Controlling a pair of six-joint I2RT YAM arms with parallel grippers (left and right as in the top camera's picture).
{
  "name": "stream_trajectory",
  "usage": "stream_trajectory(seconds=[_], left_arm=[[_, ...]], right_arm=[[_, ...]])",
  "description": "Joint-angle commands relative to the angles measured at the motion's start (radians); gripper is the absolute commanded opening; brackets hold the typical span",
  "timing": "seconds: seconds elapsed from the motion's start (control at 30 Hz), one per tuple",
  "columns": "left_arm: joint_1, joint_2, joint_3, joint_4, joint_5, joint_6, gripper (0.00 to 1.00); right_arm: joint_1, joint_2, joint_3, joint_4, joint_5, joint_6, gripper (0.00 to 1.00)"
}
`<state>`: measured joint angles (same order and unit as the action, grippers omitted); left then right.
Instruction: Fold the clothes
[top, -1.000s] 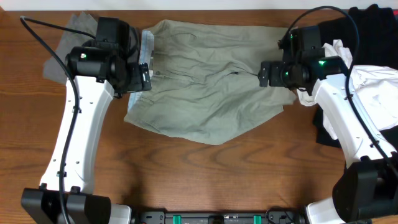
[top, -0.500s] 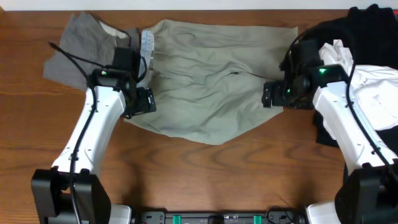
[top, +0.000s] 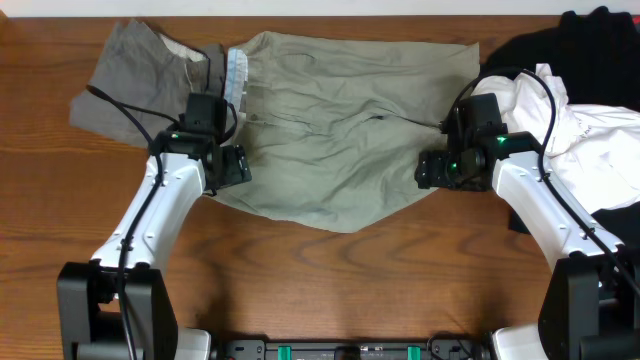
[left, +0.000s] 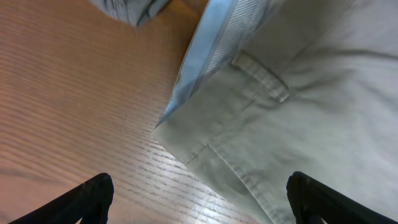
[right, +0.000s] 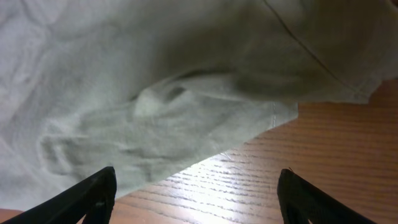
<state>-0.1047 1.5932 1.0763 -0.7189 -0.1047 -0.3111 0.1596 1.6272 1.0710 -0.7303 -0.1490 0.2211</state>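
Both arms have dropped toward the near side since 1 s ago: left gripper (left: 199, 196) went from the waistband area to the lower-left edge of the olive shorts (top: 340, 130), right gripper (right: 196, 186) from the upper right to the lower-right edge. Shorts haven't shifted, spread out and creased across the back-centre of the table (top: 350, 290). Left wrist view: fingertips (left: 99, 190) show only as dark tips at the bottom corners, rest cut off; jaws wide apart, nothing between them. Below them is a shorts corner with a belt loop (left: 264, 78) and stitched seam, striped blue lining (left: 217, 43) turned out along the edge, bare wood to the left. Right wrist view: same story, fingertips (right: 102, 183) just poke in at the bottom, jaws spread, holding nothing; rumpled leg hem (right: 280, 112) ends over wood grain. Can't tell from either view whether the tips touch cloth or table. Overhead: each gripper body covers the shorts edge beneath it, so the exact corners are hidden and the jaws aren't readable there. Grey garment (top: 130, 75) lies back-left, butting against the shorts' left end by the lining. White garment (top: 590, 140) is bunched at right, partly behind the right arm, beside a black garment (top: 600, 25) cut off by the frame's top-right edge; its extent is unclear.
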Motion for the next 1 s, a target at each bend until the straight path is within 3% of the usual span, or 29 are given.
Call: stream_trajectory(seconds=[0.0, 0.67, 0.83, 0.97], left_arm=[[0.006, -0.013, -0.05, 0.04, -0.002, -0.001, 0.91], [0.095, -0.011, -0.185, 0.306, -0.016, -0.001, 0.87], [0.092, 0.003, -0.185, 0.325, 0.011, -0.002, 0.78], [0.092, 0.046, -0.187, 0.336, 0.01, -0.001, 0.77]], right_arm=[[0.006, -0.011, -0.007, 0.024, -0.012, 0.003, 0.79], [0.006, -0.01, -0.032, 0.042, -0.013, 0.002, 0.71], [0.006, -0.01, -0.034, 0.045, -0.012, 0.002, 0.71], [0.006, -0.01, -0.034, 0.059, -0.012, 0.003, 0.71]])
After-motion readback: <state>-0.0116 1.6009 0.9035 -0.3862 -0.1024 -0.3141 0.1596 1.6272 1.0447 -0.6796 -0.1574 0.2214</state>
